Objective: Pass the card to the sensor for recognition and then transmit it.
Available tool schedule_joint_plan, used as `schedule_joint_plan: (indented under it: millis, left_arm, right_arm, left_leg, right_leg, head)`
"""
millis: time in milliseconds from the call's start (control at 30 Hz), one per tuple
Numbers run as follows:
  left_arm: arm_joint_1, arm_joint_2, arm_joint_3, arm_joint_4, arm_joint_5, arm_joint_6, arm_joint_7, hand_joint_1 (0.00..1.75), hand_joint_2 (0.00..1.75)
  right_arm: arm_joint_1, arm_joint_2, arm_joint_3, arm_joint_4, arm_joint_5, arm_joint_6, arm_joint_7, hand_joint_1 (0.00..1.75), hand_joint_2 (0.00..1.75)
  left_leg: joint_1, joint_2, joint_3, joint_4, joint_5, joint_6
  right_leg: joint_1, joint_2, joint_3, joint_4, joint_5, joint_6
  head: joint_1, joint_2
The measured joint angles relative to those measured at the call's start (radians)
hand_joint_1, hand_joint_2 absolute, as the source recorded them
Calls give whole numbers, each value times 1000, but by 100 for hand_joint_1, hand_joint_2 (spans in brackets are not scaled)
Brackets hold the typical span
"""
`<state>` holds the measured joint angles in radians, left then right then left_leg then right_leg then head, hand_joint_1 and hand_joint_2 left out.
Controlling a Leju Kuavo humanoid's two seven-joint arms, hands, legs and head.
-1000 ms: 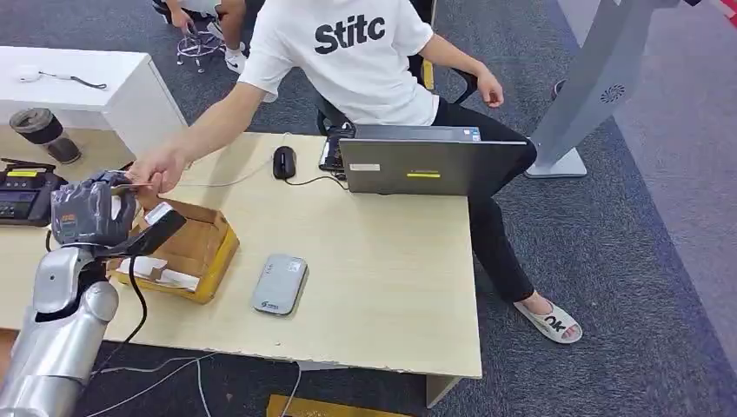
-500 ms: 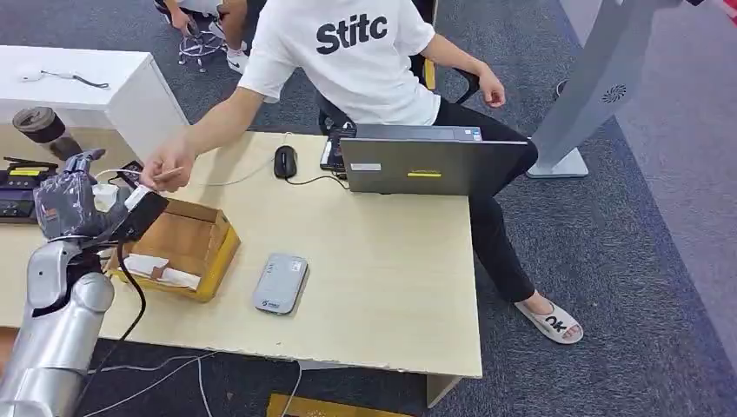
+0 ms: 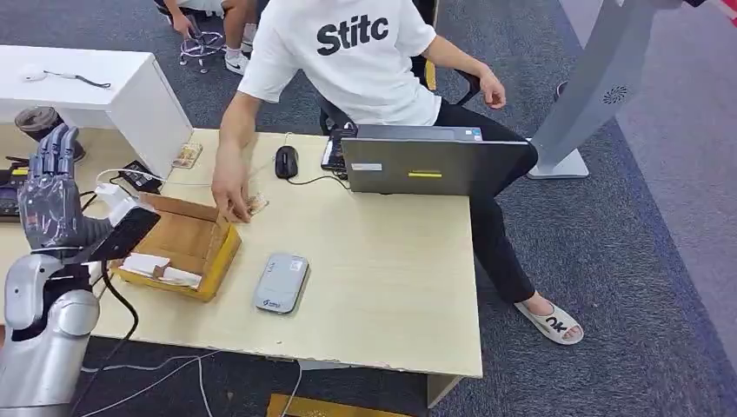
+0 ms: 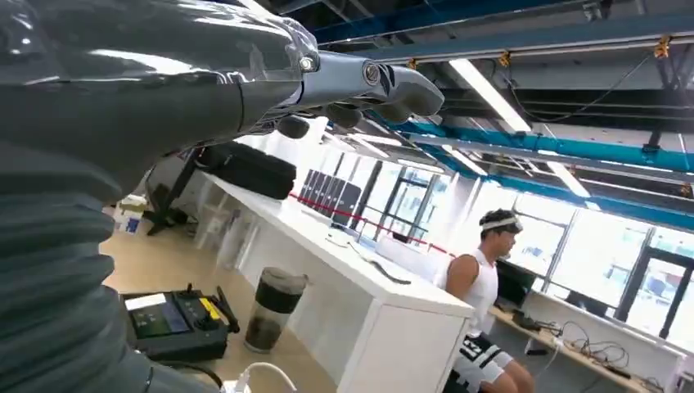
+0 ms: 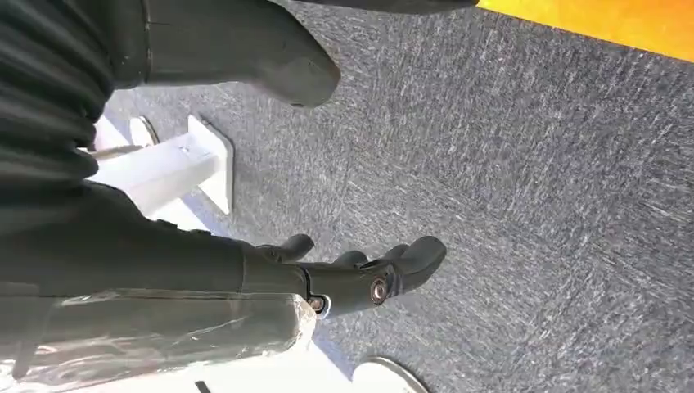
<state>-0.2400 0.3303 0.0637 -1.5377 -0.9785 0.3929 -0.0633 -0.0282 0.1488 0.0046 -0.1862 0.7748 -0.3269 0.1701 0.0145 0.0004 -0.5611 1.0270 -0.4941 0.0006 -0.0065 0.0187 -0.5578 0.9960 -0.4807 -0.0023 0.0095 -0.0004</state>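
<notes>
Grey left robot hand (image 3: 49, 201) raised, fingers spread (holding nothing), near cardboard box (image 3: 187, 243) edge, right robot hand (image 5: 360, 274) released.

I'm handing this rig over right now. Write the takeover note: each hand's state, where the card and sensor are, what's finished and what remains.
Left hand: raised at the desk's left end, fingers straight and apart, holding nothing.
Right hand: hangs over grey carpet, fingers loosely spread, holding nothing.
Card: on the table beside the cardboard box, under the person's hand.
Sensor: the grey reader lies flat near the table's front edge, nothing on it.
Done: the card is with the person, so the handover looks complete.
Left: probably nothing but lowering the left arm; whether the scan registered cannot be told.
</notes>
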Motion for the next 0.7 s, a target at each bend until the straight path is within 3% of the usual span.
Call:
schedule_joint_plan:
  millis: [200,400,700]
  left_arm:
    - [33,-5,2,-25,18,0,-16,0,175]
    - [78,27,6,-120,68,-178,26,0,175]
    - [114,51,14,-188,73,-213,34,0,175]
  right_arm:
    - [0,0,-8,0,-3,0,1,0,175]
    - [2,2,-27,0,-21,-12,2,0,175]
    - [2,3,-41,0,-22,-14,2,0,175]
  left_leg:
    - [0,0,0,0,0,0]
    - [0,0,0,0,0,0]
    - [0,0,0,0,0,0]
  right_leg:
    - [0,0,0,0,0,0]
    - [0,0,0,0,0,0]
    - [0,-1,0,0,0,0]
  head:
    - [0,0]
    - [0,0]
    - [0,0]
